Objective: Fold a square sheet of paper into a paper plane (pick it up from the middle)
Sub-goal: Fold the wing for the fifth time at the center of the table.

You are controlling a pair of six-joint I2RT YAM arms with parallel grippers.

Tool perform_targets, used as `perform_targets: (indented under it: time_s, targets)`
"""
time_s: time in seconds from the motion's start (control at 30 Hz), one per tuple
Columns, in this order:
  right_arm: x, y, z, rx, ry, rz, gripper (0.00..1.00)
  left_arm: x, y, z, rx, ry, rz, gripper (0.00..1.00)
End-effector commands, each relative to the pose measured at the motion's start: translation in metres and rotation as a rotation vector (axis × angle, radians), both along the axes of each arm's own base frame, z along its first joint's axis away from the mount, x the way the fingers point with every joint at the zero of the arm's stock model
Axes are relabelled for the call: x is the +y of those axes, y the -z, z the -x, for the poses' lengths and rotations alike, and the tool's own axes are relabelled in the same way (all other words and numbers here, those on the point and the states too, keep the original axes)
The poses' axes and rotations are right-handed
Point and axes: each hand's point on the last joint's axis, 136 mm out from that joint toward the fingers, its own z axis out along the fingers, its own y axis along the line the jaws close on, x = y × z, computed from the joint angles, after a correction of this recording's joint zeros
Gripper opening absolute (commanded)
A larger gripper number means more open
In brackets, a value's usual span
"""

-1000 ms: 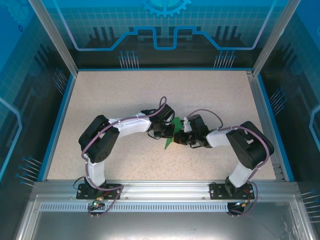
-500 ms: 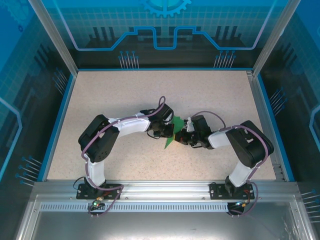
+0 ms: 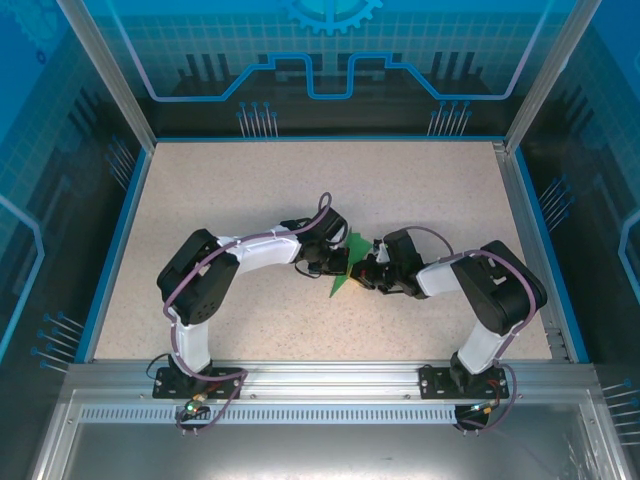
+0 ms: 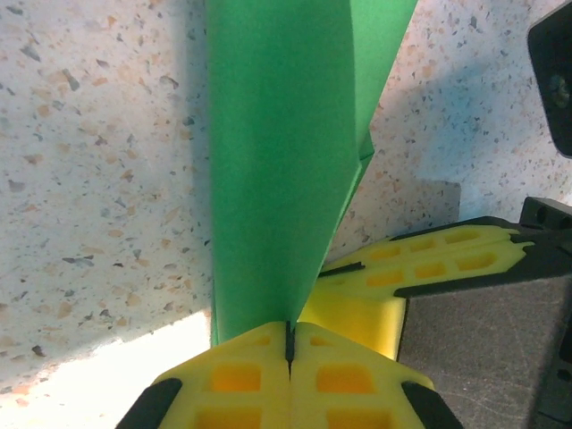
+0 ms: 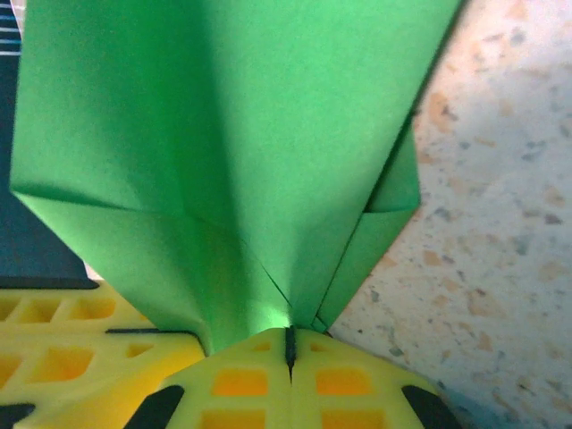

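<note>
We find the left hand (image 4: 289,344) and right hand (image 5: 289,344) each pinching the creased paper plane (image 4: 277,161) at the middle of the surface (image 3: 300,190). Folding appears well advanced; the next move requires coordinated creasing without tearing.

No text, number or brand name can be read. One sign is seen: a light-blue gear emblem (image 3: 331,12) printed on the translucent blue back panel (image 3: 450,50).

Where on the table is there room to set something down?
The far half of the table, up to the back wall, is bare; so is the near strip between the bases. The centre is crowded: left gripper and right gripper both pinch the green paper.
</note>
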Motion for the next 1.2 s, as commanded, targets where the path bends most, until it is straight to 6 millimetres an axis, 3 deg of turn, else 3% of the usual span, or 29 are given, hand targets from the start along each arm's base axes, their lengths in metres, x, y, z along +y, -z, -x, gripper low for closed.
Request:
perform_targets:
  time_s: [0.0, 0.77, 1.17]
  targets:
    - [-0.014, 0.022, 0.007, 0.105, 0.081, 0.032, 0.00, 0.000, 0.014, 0.012, 0.033, 0.044, -0.012, 0.04]
    - [-0.014, 0.007, -0.001, 0.069, 0.145, -0.026, 0.00, -0.001, 0.035, 0.015, 0.059, 0.064, -0.047, 0.05]
    - [-0.039, -0.035, -0.014, -0.067, 0.141, 0.064, 0.00, 0.003, 0.042, 0.015, 0.058, 0.081, -0.075, 0.08]
